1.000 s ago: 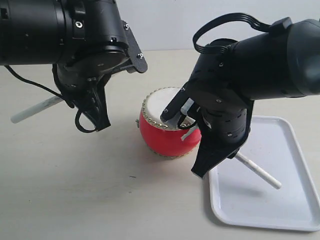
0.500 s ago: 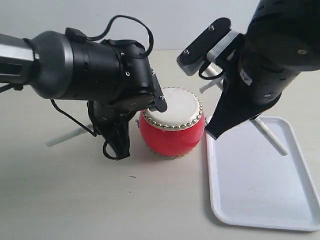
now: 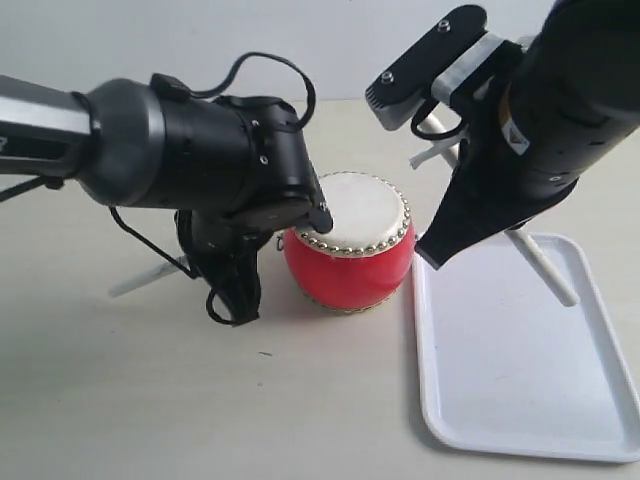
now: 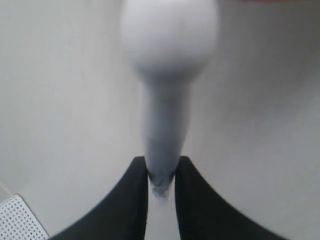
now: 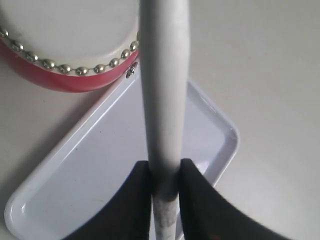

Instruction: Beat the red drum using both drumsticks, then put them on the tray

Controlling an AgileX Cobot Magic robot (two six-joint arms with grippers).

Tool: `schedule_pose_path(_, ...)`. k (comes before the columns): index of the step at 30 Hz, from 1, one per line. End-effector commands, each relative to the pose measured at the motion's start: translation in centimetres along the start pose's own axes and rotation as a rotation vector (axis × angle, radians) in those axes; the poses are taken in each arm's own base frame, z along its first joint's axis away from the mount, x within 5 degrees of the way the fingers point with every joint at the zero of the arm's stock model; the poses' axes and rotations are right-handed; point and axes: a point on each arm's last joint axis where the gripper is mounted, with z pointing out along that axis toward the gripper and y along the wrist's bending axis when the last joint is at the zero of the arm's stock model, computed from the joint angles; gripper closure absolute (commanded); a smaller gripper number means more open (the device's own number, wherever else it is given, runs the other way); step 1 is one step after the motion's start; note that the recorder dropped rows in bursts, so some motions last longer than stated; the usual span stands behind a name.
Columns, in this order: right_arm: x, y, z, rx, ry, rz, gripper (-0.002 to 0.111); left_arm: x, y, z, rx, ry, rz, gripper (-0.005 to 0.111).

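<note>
The red drum (image 3: 347, 262) stands upright mid-table, its cream skin (image 3: 360, 212) bare; its studded rim (image 5: 65, 67) shows in the right wrist view. My left gripper (image 4: 161, 172) is shut on one white drumstick (image 4: 167, 95), which angles down to the table left of the drum (image 3: 150, 277). My right gripper (image 5: 165, 172) is shut on the other drumstick (image 5: 164, 85), held above the white tray (image 5: 100, 170). In the exterior view this stick (image 3: 545, 265) slants over the tray's (image 3: 520, 400) far end, right of the drum.
The left arm's black body (image 3: 190, 160) hangs close against the drum's left side, with a cable loop (image 3: 215, 305) below. The right arm (image 3: 545, 130) looms over the tray's far corner. Pale table (image 3: 150, 400) surrounds everything.
The right arm has lifted off the drum and moved over the tray's far end. The left arm has dropped down beside the drum. In the last half second both kept moving.
</note>
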Motion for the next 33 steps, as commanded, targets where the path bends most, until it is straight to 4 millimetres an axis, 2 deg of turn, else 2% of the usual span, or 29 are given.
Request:
schedule_pose_path(1,-0.3,1.1,2.6,-0.001,0.085,-0.029,0.108,1.4,2.5,-3.3,-0.083,-0.048,-0.122,0.107)
schedule_pose_path(11,0.2,4.2,9.3,0.009,0.349,-0.16,0.108,6.1,6.5,-10.6,-0.129,-0.204,-0.317,0.107)
schedule_pose_path(15,0.7,5.0,11.1,0.012,0.425,-0.213,0.108,7.2,6.9,-12.0,-0.106,-0.244,-0.356,0.107)
schedule_pose_path(18,0.6,5.0,11.1,0.013,0.416,-0.215,0.108,7.3,7.0,-12.1,-0.102,-0.251,-0.36,0.107)
schedule_pose_path(21,-0.2,4.2,9.3,0.009,0.36,-0.175,0.108,7.1,7.0,-12.2,-0.098,-0.272,-0.358,0.107)
schedule_pose_path(23,-0.8,3.1,6.9,0.005,0.265,-0.136,0.108,6.6,6.7,-12.3,-0.061,-0.328,-0.367,0.107)
schedule_pose_path(26,-1.3,1.1,1.9,-0.033,0.04,-0.047,0.108,4.9,6.0,-13.0,0.059,-0.512,-0.389,0.107)
schedule_pose_path(29,-1.0,-0.3,-1.8,-0.07,-0.129,0.019,0.108,3.9,5.6,-13.6,0.146,-0.627,-0.417,0.107)
schedule_pose_path(33,-0.1,-1.8,-5.7,-0.095,-0.3,0.081,0.108,2.8,5.0,-14.6,0.246,-0.769,-0.397,0.107)
